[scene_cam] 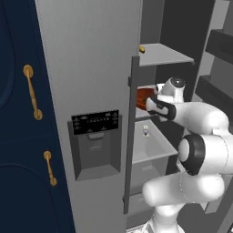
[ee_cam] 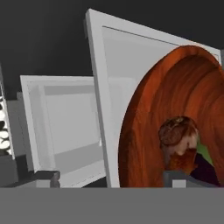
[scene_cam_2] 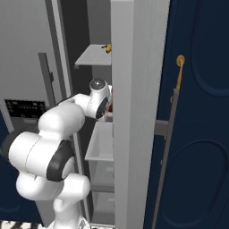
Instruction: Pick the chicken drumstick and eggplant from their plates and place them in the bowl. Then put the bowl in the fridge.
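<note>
The fridge (scene_cam: 91,68) stands with one door open, and my arm reaches in at mid height. The reddish-brown bowl (ee_cam: 148,122) sits at the shelf (scene_cam: 150,111) inside, also seen as the bowl (scene_cam: 143,98) just ahead of my hand. Inside it lie the chicken drumstick (ee_cam: 179,140) and the dark purple eggplant (ee_cam: 203,173). My gripper (ee_cam: 111,178) straddles the bowl's wall, one fingertip (ee_cam: 175,178) inside and the other outside. The fingers stand wide apart, open. From the left base view my gripper (scene_cam: 148,103) is at the bowl's near edge.
The closed fridge door carries a black dispenser panel (scene_cam: 95,123). A small yellow item (scene_cam: 142,48) sits on the upper shelf (scene_cam: 166,54), and a small object (scene_cam: 145,132) on the lower shelf. Navy cabinets (scene_cam: 18,136) with brass handles (scene_cam_2: 180,71) flank the fridge.
</note>
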Tool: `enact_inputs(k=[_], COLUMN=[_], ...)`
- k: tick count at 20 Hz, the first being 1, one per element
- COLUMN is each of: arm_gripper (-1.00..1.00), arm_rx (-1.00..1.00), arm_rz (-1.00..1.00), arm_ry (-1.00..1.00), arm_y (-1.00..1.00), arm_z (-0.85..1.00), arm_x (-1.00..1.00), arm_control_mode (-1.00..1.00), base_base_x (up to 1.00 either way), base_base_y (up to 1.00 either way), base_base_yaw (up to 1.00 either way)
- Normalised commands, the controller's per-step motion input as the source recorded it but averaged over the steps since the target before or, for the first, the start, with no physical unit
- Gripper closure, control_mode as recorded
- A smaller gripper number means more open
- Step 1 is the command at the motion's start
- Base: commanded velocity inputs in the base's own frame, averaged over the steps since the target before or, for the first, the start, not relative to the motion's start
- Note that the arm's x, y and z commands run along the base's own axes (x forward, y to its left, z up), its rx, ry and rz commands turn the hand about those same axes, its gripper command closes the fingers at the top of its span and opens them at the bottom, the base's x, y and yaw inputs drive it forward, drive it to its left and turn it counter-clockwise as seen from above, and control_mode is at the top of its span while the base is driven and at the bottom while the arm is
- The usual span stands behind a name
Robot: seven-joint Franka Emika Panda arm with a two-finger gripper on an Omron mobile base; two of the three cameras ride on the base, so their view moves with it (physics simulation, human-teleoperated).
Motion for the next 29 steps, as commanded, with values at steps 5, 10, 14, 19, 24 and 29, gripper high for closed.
enact_inputs(k=[5,10,14,19,24,29], arm_gripper=[-1.0,-1.0,-1.0,-1.0,-1.0,-1.0], arm_rx=[0.0,0.0,0.0,0.02,0.06,0.14], arm_rz=[-0.11,-0.07,-0.05,-0.05,-0.12,-0.18], arm_ry=[0.0,0.01,0.05,0.05,0.07,0.07], arm_y=[0.05,0.0,0.0,0.08,0.29,0.19], arm_z=[0.44,0.47,0.41,0.25,0.27,0.39], arm_x=[-0.45,-0.53,-0.59,-0.75,-0.75,-0.86], arm_control_mode=[-1.0,-1.0,-1.0,-1.0,-1.0,-1.0], base_base_x=[0.0,0.0,0.0,0.0,0.0,0.0], base_base_y=[0.0,0.0,0.0,0.0,0.0,0.0], base_base_yaw=[0.0,0.0,0.0,0.0,0.0,0.0])
